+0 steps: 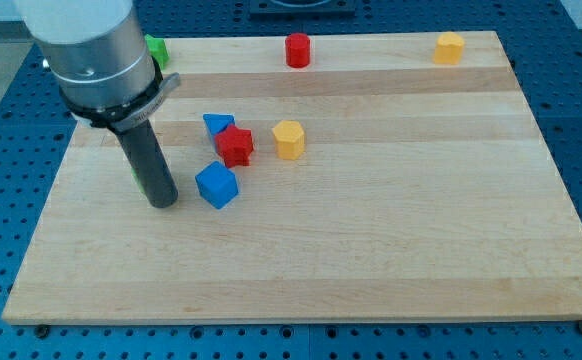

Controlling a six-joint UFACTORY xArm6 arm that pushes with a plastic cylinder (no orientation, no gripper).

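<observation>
My tip [163, 203] rests on the wooden board at the view's left, a short way left of the blue cube [217, 185], with a small gap between them. Just above that cube sits the red star-shaped block [236, 145], touching a blue triangular block [216, 124] at its upper left. A yellow hexagonal block [288, 139] stands a little to the right of the red star. A sliver of green [135, 170] shows at the rod's left edge, mostly hidden behind it.
A green block [156, 49] sits at the board's top left, partly hidden by the arm. A red cylinder [298, 49] stands at the top middle and a yellow block [450, 47] at the top right. The board [371, 250] lies on a blue perforated table.
</observation>
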